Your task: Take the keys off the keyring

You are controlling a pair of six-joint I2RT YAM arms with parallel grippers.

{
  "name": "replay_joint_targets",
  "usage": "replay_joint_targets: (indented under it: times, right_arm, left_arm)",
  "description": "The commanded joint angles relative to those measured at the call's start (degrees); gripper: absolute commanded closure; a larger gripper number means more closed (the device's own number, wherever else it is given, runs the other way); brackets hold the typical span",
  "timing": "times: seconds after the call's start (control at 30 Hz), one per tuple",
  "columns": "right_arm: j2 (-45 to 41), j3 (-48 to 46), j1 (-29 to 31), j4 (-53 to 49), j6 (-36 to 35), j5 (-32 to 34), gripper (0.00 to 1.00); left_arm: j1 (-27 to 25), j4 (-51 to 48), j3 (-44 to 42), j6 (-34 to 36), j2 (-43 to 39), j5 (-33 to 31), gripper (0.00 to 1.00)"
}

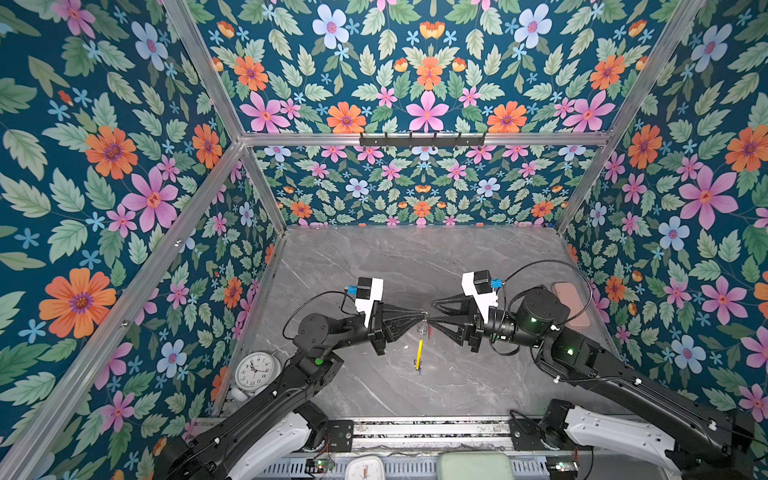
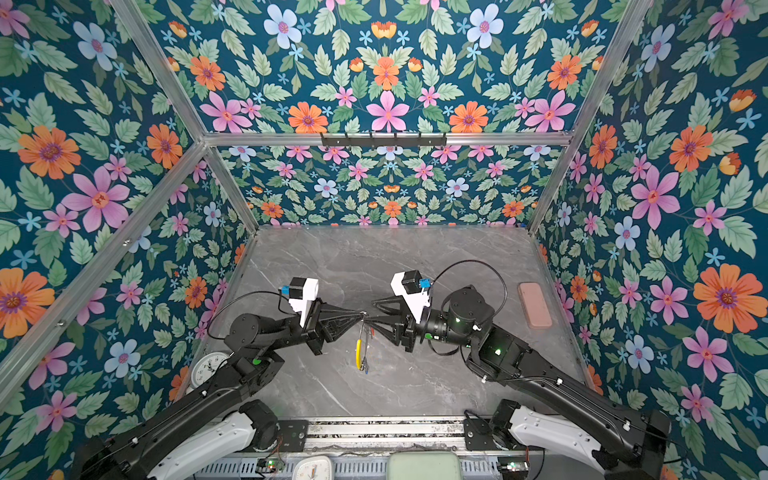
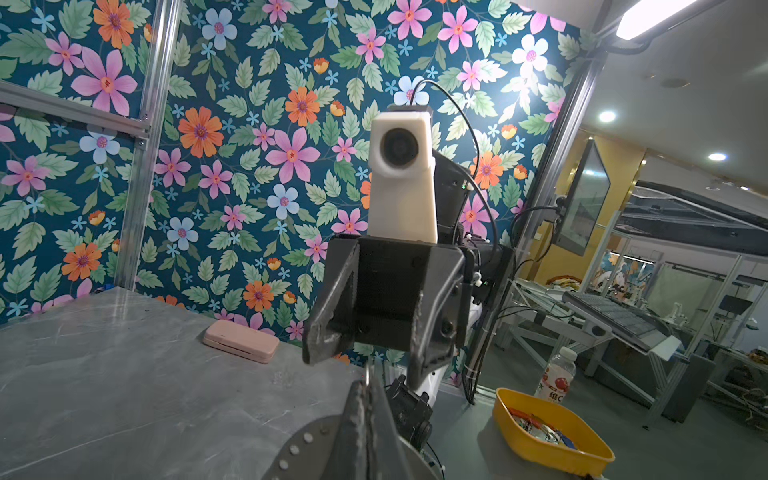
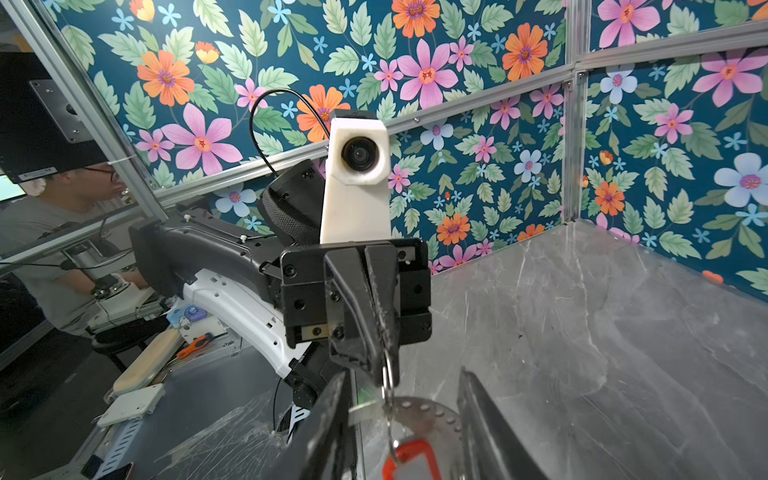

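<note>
The keyring hangs above the table's middle, a thin dark hoop with a yellow curved section. My left gripper is shut on a metal loop at its top. Below that loop hang a silver key and its red tag; in a top view the red tag shows beside the hoop. A blue tag dangles at the hoop's lower end. My right gripper faces the left one, open, with its fingers on either side of the red-tagged key, not touching it.
A round white clock stands at the table's left edge beside the left arm. A pink case lies by the right wall. At the front rail are another clock and a pale green object. A yellow bin sits outside the enclosure.
</note>
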Motion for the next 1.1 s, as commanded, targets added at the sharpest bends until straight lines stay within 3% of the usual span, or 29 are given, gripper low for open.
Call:
replay_joint_targets:
  times: [0.0,1.07]
  right_arm:
    - [0.62,-0.12,0.02,3.78,1.98,-1.87,0.61]
    - [1.11,-0.59,0.05,3.99,2.65,-3.67,1.00]
  left_arm:
    - [0.06,5.47,-0.27,-1.52,0.06,-1.20,1.00]
    - [-0.02,7.94,-0.53,-3.39,1.70,-2.15,1.00]
